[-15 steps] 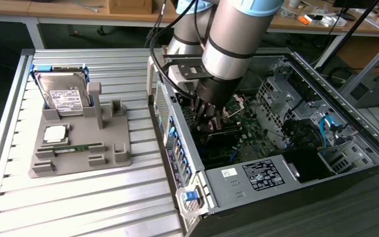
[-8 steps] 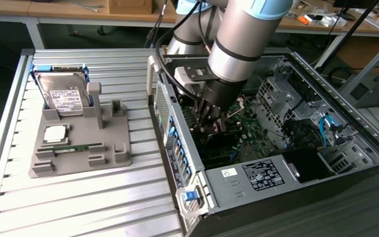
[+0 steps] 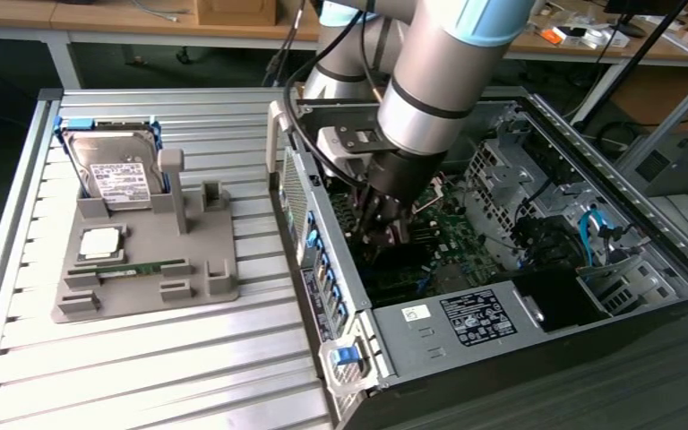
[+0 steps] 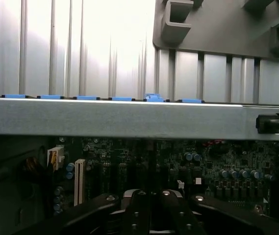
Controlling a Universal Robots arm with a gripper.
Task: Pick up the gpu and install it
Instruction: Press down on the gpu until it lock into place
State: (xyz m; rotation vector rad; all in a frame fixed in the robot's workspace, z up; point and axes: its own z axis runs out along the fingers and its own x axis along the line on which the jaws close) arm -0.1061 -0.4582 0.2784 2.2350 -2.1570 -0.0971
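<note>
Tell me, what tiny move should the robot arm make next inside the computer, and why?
Probably ease straight down a little, slowly. The gripper is shut and low inside the open computer case, close above the motherboard. Whether a card is seated in its slot is hidden, so a gentle press seems the likely move, though whether the jaws hold a card cannot be told.

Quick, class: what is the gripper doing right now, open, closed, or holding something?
Gripper: jaws closed, down inside the PC case over the motherboard; whether it holds the gpu cannot be told.
</note>
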